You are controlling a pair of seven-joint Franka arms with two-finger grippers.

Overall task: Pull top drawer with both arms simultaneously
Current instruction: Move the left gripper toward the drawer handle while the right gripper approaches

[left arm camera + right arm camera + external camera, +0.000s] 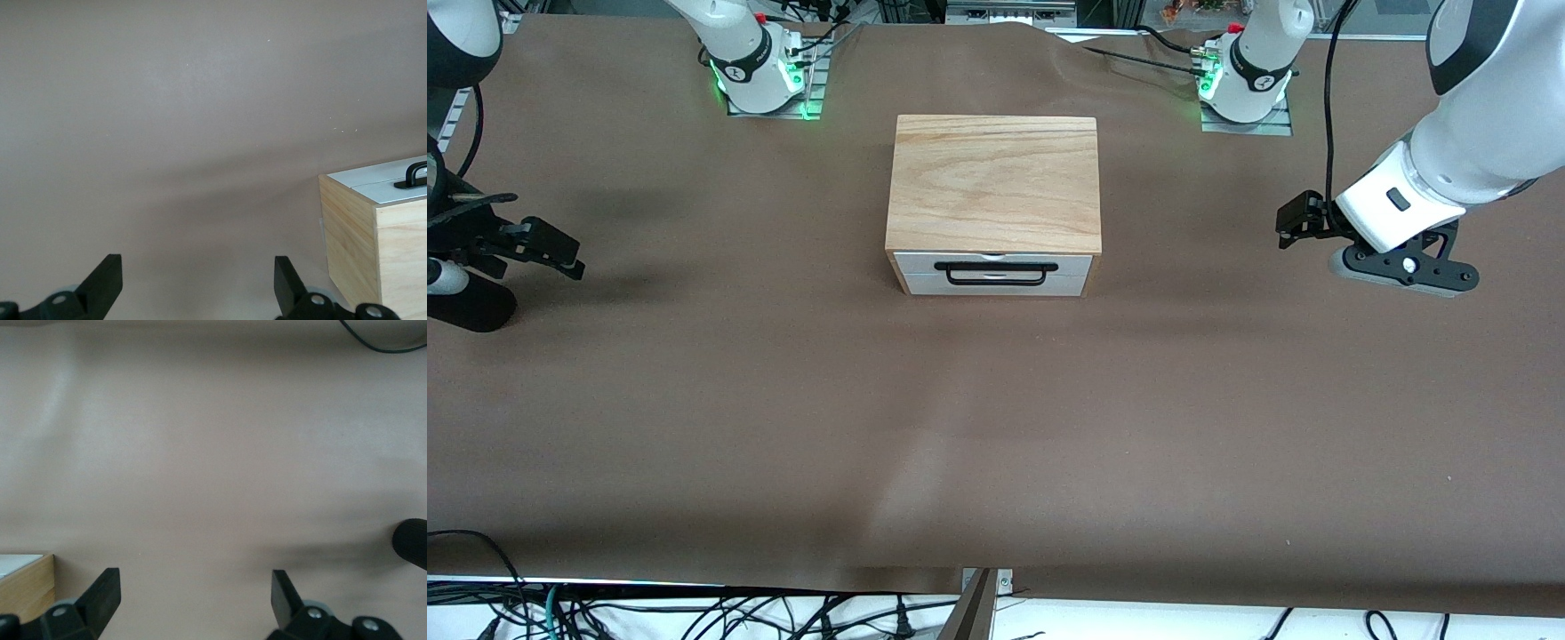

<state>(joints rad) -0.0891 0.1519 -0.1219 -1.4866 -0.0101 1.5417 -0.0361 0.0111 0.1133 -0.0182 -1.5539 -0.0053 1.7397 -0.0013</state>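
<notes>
While both end effectors (197, 280) (193, 597) hang open, the top drawer (993, 267) sits well apart

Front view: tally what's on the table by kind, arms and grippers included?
Wooden box: 1
Drawer fronts: 2, the top drawer shut, and a lower drawer under it
Black bar handles: 1
Arms: 2
Grippers: 2, both open over bare table: left gripper, right gripper
Total: 8
</notes>
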